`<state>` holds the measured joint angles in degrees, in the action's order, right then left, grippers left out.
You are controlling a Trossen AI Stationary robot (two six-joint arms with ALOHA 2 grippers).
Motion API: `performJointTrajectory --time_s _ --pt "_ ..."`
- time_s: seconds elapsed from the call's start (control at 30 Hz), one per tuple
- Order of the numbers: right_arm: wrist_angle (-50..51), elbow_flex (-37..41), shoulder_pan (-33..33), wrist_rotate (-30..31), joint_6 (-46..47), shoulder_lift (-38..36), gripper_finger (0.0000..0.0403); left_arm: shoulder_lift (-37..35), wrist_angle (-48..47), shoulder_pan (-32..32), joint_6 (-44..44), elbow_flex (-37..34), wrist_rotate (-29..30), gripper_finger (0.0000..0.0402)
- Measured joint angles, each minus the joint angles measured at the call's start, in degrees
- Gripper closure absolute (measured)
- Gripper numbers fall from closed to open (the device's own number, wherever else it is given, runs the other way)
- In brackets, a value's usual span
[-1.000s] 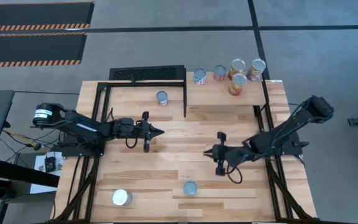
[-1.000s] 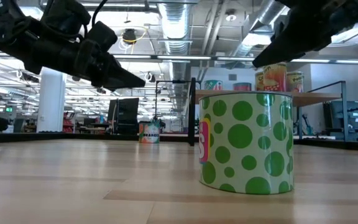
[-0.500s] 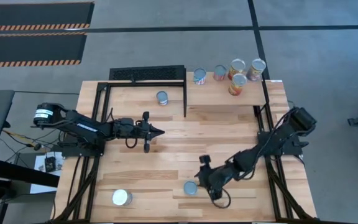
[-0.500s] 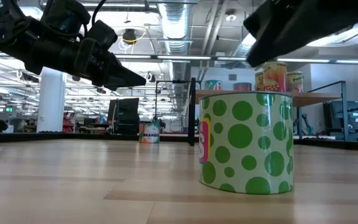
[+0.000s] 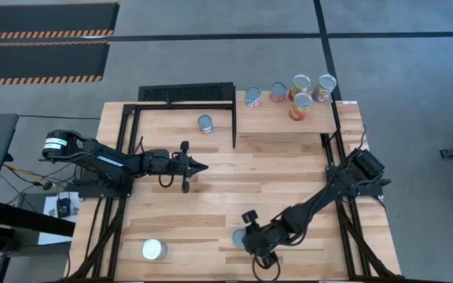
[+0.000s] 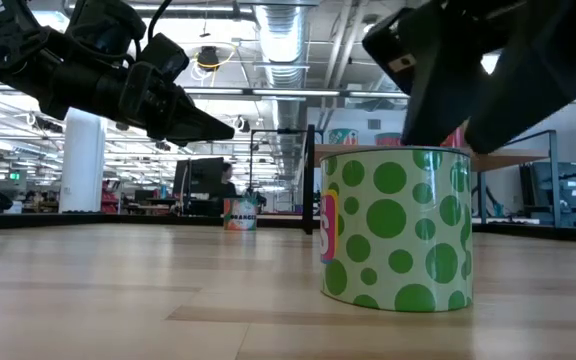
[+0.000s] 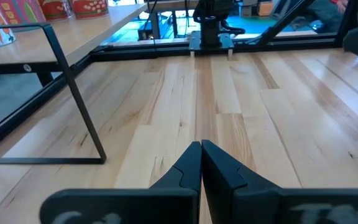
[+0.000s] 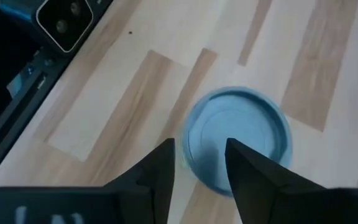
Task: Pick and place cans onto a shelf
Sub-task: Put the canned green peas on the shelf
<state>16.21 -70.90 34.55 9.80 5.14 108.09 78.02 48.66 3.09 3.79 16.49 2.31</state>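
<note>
Your right gripper (image 5: 246, 238) hangs spread just above the green-dotted can (image 5: 240, 237) at the table's six o'clock edge; descend off-centre and a finger will topple it.

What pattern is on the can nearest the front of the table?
The can is white with green polka dots, seen best in the low view.
</note>
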Motion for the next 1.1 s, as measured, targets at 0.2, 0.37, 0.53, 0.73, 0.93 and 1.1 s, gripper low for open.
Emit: performJointTrajectory --time_s 0.2,0.37,0.53,0.73,0.93,1.1 --pt "2.74 -0.01 -1.45 -2.57 0.16 0.14 0.0271 0.00 0.05 0.00 0.04 0.00 0.00 0.0400" --pt "3.97 -0.04 -2.97 -2.51 0.38 0.07 0.0322 0.00 -0.02 0.00 0.04 0.00 0.00 0.0400" --pt "5.18 -0.06 -4.51 -2.46 0.37 -0.46 0.0387 0.00 -0.08 0.00 0.04 0.00 0.00 0.0400" --pt "8.62 0.05 -6.51 -2.16 0.88 -5.05 0.0381 0.00 -0.34 0.00 0.04 0.00 0.00 0.0400" --pt "13.32 0.07 -8.33 0.85 1.86 -13.88 0.0397 0.00 -0.39 0.00 0.02 0.00 0.01 0.0400" --pt "18.31 0.05 -12.95 0.99 11.64 -21.95 0.0385 0.00 -0.21 0.00 0.02 0.00 0.00 0.0400"
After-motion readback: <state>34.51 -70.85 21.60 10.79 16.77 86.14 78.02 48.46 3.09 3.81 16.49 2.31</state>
